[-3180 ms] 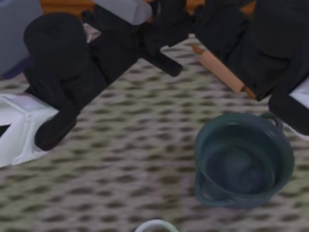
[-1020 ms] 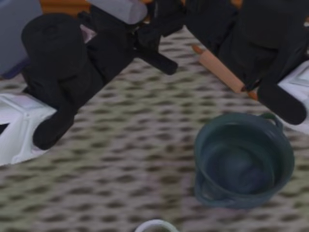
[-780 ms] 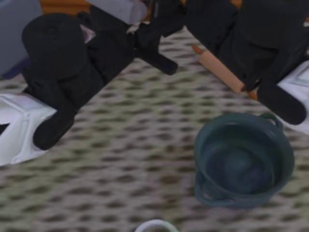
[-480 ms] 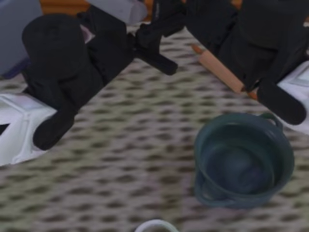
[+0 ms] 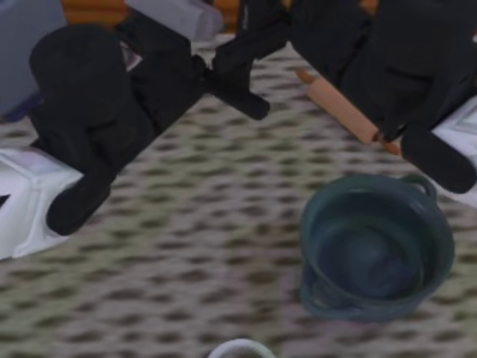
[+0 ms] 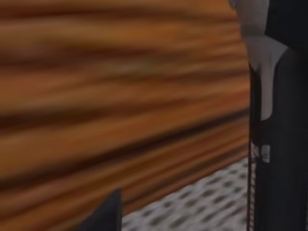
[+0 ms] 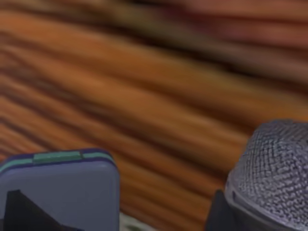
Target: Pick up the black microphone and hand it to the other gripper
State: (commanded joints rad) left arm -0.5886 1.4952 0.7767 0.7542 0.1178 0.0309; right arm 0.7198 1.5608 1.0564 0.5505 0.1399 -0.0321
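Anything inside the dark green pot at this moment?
The dark green pot on the table's right side looks empty: its bare inner floor shows and nothing lies in it. A narrow strip under the near rim is hidden by the wall.

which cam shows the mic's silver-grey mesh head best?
Right wrist view: the black microphone with rounded silver-grey mesh head fills one corner, weave legible. Top view shows only what looks like its black handle jutting out among the arms, head hidden. Left wrist view shows wooden planks and a dark vertical shape, no mesh.
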